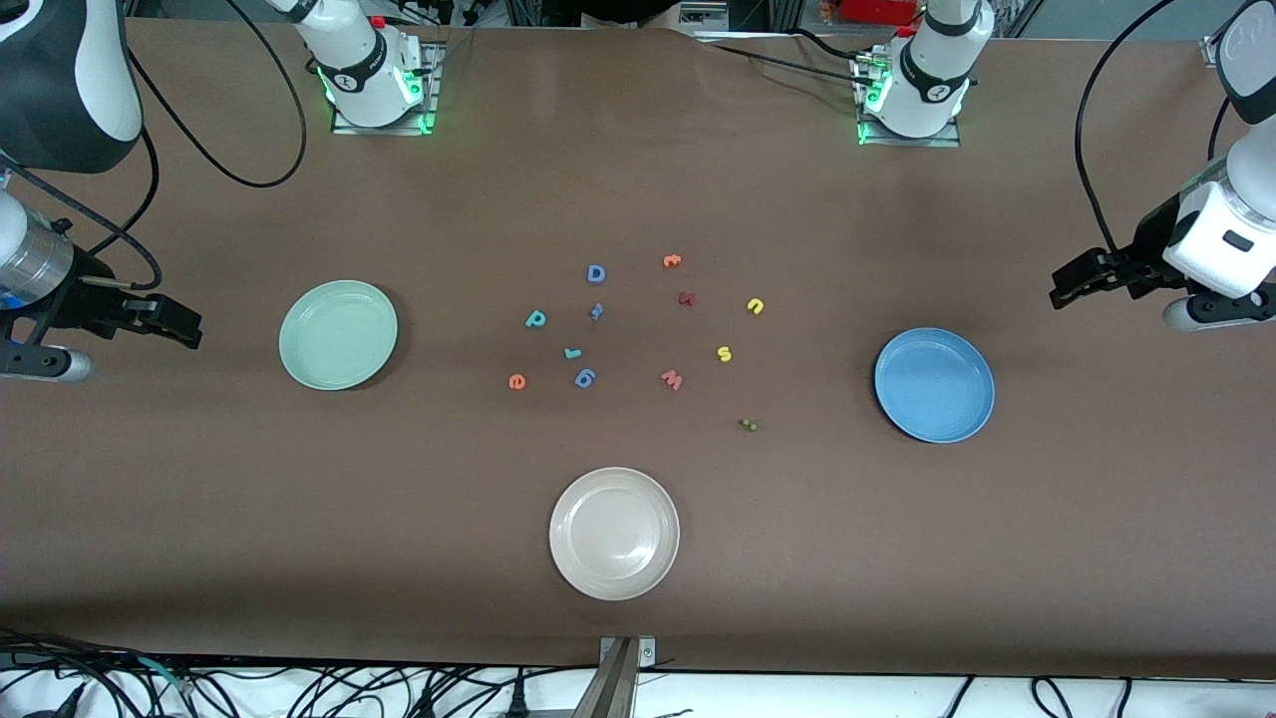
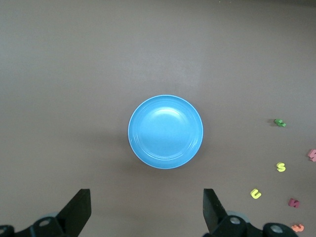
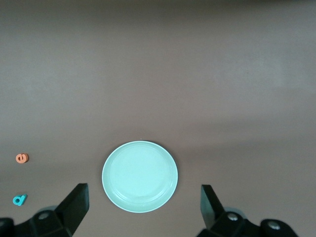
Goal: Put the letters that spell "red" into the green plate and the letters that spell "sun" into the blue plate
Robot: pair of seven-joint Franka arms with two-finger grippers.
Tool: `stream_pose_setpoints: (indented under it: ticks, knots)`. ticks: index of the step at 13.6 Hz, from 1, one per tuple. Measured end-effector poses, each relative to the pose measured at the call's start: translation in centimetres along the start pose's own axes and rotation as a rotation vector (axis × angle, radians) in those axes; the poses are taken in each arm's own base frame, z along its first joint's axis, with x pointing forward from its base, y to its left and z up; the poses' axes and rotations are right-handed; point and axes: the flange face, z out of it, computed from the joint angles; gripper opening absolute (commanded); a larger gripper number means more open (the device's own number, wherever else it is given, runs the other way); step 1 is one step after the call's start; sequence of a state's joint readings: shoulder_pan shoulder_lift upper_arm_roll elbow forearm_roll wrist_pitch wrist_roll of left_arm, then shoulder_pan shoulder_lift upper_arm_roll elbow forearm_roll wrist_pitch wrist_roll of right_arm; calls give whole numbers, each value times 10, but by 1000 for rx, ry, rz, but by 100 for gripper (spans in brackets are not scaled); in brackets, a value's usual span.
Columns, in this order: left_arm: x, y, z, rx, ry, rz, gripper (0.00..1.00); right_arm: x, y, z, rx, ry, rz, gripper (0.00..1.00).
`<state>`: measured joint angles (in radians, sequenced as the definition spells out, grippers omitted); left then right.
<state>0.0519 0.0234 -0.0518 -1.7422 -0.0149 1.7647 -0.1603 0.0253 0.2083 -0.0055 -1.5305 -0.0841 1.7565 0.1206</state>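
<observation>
The mint-green plate [image 1: 338,334] [image 3: 139,176] lies toward the right arm's end, the blue plate [image 1: 934,384] [image 2: 165,132] toward the left arm's end. Between them lie the teal "d" [image 1: 535,319] [image 3: 19,200], teal "r" [image 1: 571,352] and orange "e" [image 1: 516,381] [image 3: 21,158]. Closer to the blue plate are the yellow "u" [image 1: 755,306] [image 2: 255,193], yellow "s" [image 1: 725,353] [image 2: 281,167] and dark green letter [image 1: 748,425] [image 2: 280,122]. My right gripper [image 1: 184,324] [image 3: 143,190] hangs open beside the green plate. My left gripper [image 1: 1072,282] [image 2: 146,195] hangs open beside the blue plate. Both are empty.
A cream-white plate [image 1: 614,534] sits nearest the front camera. Among the task letters lie a blue "D" [image 1: 596,273], a second orange letter [image 1: 672,261], a dark red letter [image 1: 686,298], a pink "w" [image 1: 672,379] and two small blue letters [image 1: 585,377].
</observation>
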Motion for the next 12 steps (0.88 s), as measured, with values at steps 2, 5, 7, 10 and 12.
stream_pose_setpoints:
  ticks: [2,5,7,10,12]
  knots:
    - [0,0,0,0,0,0,100,-1,0,1,-1,-12,0,100]
    - [0,0,0,0,0,0,100,-4,-2,2,24,-34,7,100]
    - [0,0,0,0,0,0,100,-4,-2,0,44,-32,12,100]
    - [0,0,0,0,0,0,100,-3,-1,-7,54,-23,17,100]
    - [0,0,0,0,0,0,100,-3,-1,-7,56,-23,18,100]
